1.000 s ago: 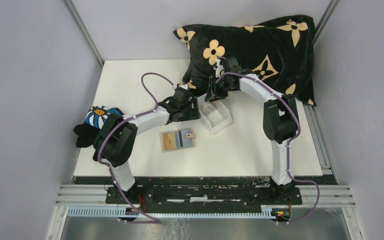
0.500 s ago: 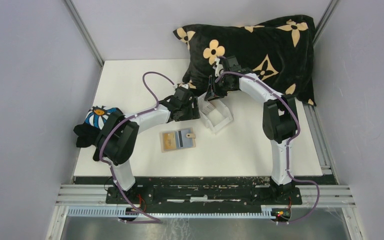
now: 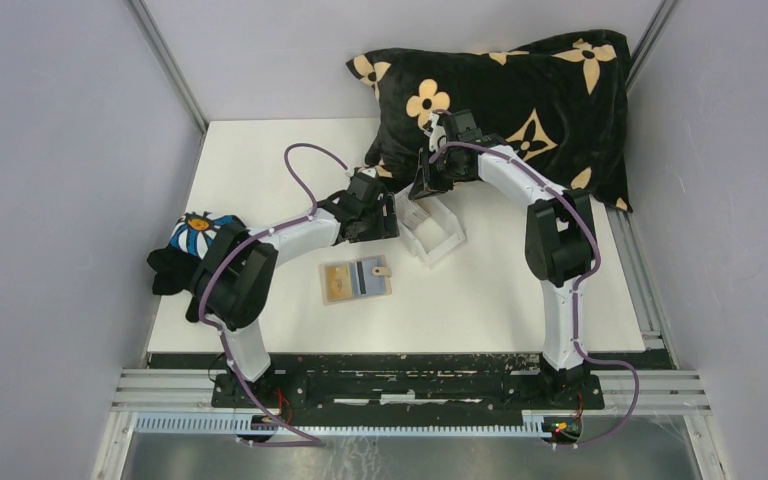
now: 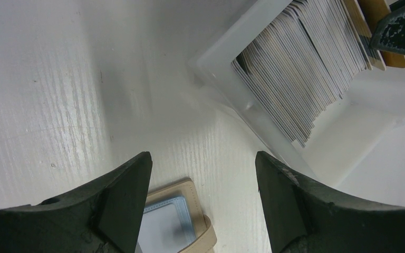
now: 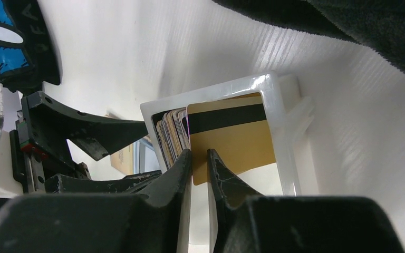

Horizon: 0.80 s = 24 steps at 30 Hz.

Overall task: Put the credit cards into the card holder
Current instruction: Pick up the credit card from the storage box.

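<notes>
**Pull one card out of the box, cleanly**

Right gripper (image 5: 199,156): jaws nearly together, straddling the edge of the yellowish card (image 5: 232,138) at the end of the stack in the clear box (image 5: 274,88). I can't tell if the pads are biting. Left gripper (image 4: 201,159): wide open, empty, hovering over the table (image 3: 500,290) between box and card holder (image 3: 355,281).

My take on the step:
- Pinch only the end card. Its neighbours sit tight against it and could ride up.
- Lift along the card's own plane, clear of the box wall, before swinging over.
- The box looks light, so the left gripper could steady it.

Counts:
- credit cards (image 4: 300,63) in the box: a dense pack, too many to count
- card holder: 1, lying open near the arms, apparently two card faces showing in it
- clear box: 1
- pillow (image 3: 520,95): 1
- blue-and-black cloth (image 3: 195,236): 1
</notes>
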Motion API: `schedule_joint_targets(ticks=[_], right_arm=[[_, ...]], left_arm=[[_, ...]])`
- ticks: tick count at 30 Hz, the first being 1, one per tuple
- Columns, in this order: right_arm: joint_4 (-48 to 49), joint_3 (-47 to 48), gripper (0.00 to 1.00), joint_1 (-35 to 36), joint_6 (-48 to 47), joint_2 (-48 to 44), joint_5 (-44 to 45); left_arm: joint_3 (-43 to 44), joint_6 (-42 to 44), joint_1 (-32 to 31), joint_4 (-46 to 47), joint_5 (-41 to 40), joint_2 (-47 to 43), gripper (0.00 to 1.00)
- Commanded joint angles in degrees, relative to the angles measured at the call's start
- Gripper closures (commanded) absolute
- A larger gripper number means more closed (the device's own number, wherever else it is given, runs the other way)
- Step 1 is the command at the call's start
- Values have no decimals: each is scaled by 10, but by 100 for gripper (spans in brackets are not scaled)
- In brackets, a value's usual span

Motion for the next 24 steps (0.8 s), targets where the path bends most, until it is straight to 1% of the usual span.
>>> schedule_joint_targets(ticks=[1, 15, 24], right_arm=[[-5, 26, 83, 14, 1, -22, -15], [-36, 34, 98, 19, -24, -46, 43], [-55, 40, 99, 20, -42, -63, 85]], left_arm=[[18, 17, 2, 25, 6, -6, 21], [4, 16, 2, 32, 6, -21, 21], [-3, 20, 2, 34, 0, -35, 21]])
